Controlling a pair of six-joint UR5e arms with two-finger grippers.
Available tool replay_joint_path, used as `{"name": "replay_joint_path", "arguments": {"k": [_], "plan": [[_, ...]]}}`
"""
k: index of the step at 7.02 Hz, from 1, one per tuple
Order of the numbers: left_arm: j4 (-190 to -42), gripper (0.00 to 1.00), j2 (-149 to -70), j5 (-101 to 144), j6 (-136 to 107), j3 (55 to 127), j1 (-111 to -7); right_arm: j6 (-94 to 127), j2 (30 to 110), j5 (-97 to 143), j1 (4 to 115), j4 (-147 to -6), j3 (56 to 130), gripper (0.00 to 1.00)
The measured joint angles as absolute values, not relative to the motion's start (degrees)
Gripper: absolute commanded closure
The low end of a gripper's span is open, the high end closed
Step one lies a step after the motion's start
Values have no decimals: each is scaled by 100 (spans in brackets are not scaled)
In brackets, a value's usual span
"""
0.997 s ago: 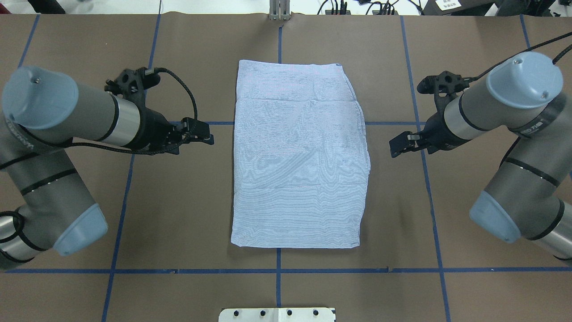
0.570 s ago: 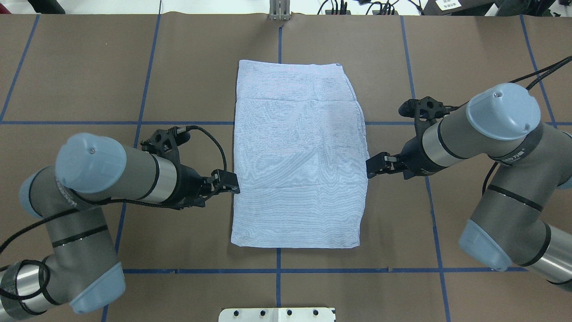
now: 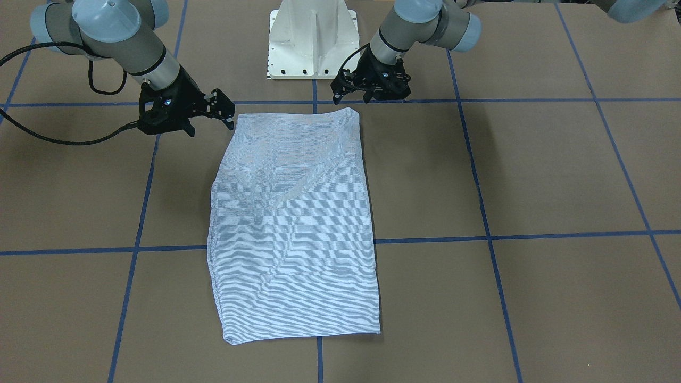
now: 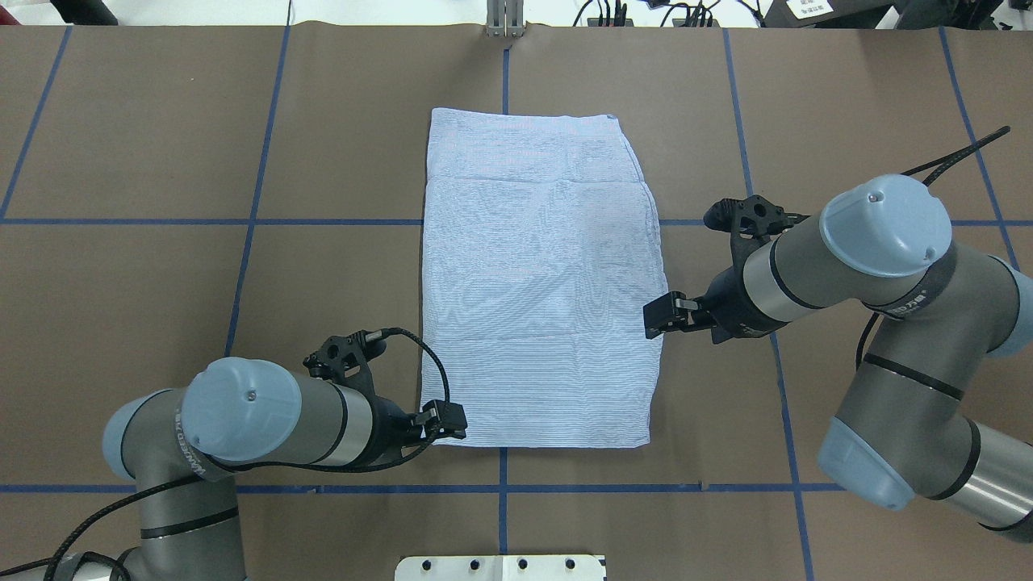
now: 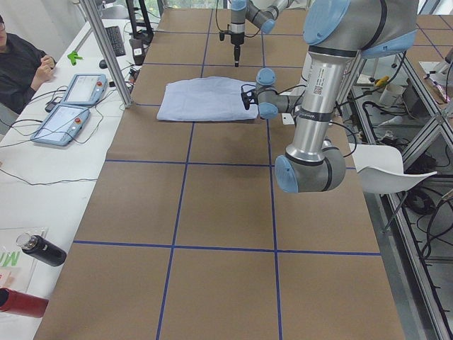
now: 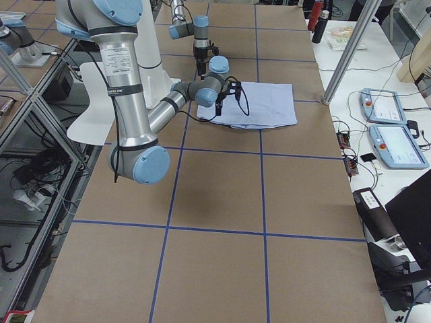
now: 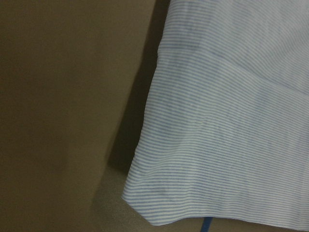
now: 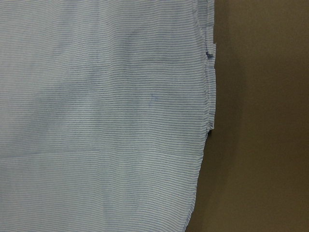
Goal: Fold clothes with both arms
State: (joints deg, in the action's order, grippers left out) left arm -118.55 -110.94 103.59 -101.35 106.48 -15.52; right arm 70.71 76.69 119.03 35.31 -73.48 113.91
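Observation:
The blue-and-white striped shirt lies flat on the brown table, folded into a tall rectangle; collar, label and buttons are hidden. It also shows in the front view. My left gripper is low at the shirt's near-left corner, open, holding nothing. In the front view the left gripper is at the right. My right gripper is at the shirt's right edge, about midway along, open and empty; it also shows in the front view. The left wrist view shows a shirt corner, the right wrist view an edge.
Blue tape lines grid the brown table top. The white pedestal base sits at the table's near edge. In the left side view an operator sits by two control tablets beyond the table's far side.
Both arms have swung toward the robot's side. My left gripper moved from beside the shirt's left edge to its near-left corner. My right gripper closed in on the right edge.

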Motion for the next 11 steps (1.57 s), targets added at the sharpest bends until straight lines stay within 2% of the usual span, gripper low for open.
{"name": "replay_joint_path", "arguments": {"k": [2,3,4,5,6,7,8,11], "plan": [[-11851,29,-11187,10290,-10142,10437,-1524,7097,7662,11901,3519,-7348,11419,0],[-11849,43,-11199,10250,-10142,10401,-1529,7100,7660,11901,3516,-7348,11420,0],[-11848,52,-11203,10230,-10143,10382,-1534,7101,7661,11900,3516,-7348,11420,0],[-11848,55,-11205,10219,-10143,10376,-1543,7101,7663,11900,3516,-7348,11419,0],[-11848,65,-11206,10215,-10141,10373,-1567,7101,7664,11900,3516,-7348,11417,0],[-11848,80,-11206,10211,-10135,10372,-1612,7102,7664,11900,3508,-7348,11417,0],[-11849,100,-11206,10207,-10127,10372,-1656,7104,7664,11900,3502,-7348,11417,0],[-11855,100,-11233,10212,-10140,10399,-1693,7482,7656,11744,3302,-7348,11421,0]]}}
